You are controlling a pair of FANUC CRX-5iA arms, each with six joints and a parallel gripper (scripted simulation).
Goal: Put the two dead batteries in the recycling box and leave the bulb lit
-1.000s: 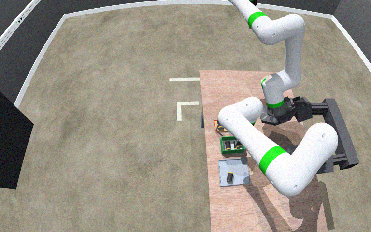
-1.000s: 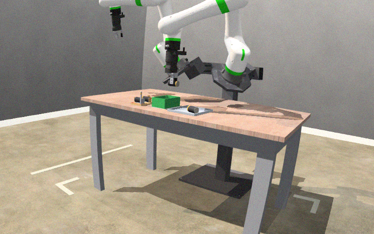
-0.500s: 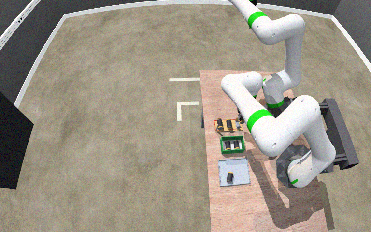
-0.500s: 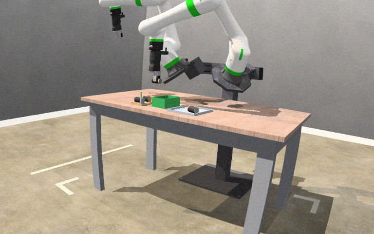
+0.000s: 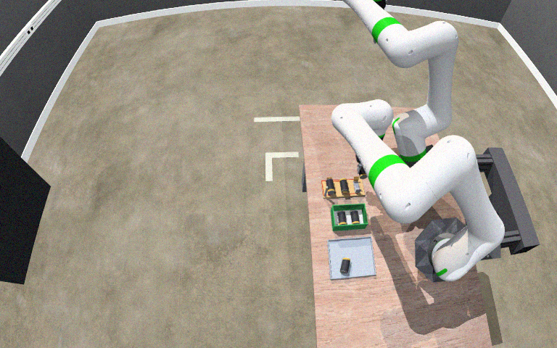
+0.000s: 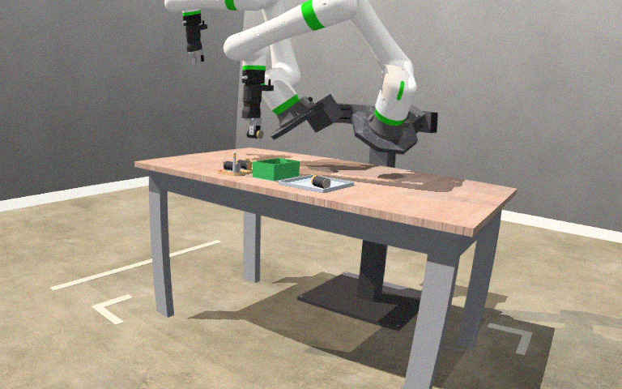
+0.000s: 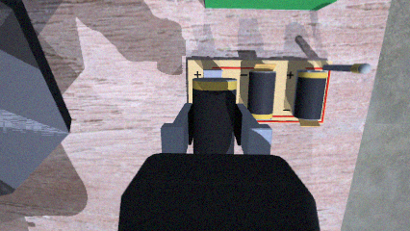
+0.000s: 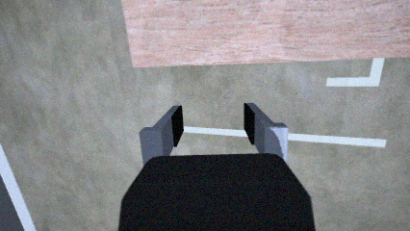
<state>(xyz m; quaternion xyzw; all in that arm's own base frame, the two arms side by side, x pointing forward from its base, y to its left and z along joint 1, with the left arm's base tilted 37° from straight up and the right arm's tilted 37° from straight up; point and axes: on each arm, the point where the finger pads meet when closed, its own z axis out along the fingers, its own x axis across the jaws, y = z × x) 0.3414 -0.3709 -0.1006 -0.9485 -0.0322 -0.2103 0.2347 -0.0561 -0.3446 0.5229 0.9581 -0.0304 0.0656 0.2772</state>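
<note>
Exterior view: above a wooden bench point(image 6: 389, 202) point(image 5: 328, 303), the left claw point(image 6: 253, 130) point(image 7: 214, 115) grips a black battery point(image 7: 214, 113) point(image 6: 251, 134).
Right claw point(image 8: 213, 125) point(image 6: 198, 58) is open. Tray point(image 5: 353, 275) point(image 6: 339, 188) holds one battery point(image 5: 344, 265) point(image 6: 320, 181); green box point(image 5: 349, 228) point(image 6: 268, 170) point(image 7: 269, 4), two; three-slot holder point(image 5: 336, 196) point(image 7: 281, 91), two.

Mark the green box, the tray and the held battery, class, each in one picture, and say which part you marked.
green box point(image 5: 349, 228): top view, its front wall.
tray point(image 5: 357, 250): top view, its bare floor.
held battery point(image 7: 214, 120): left wrist view, its dark side.
</note>
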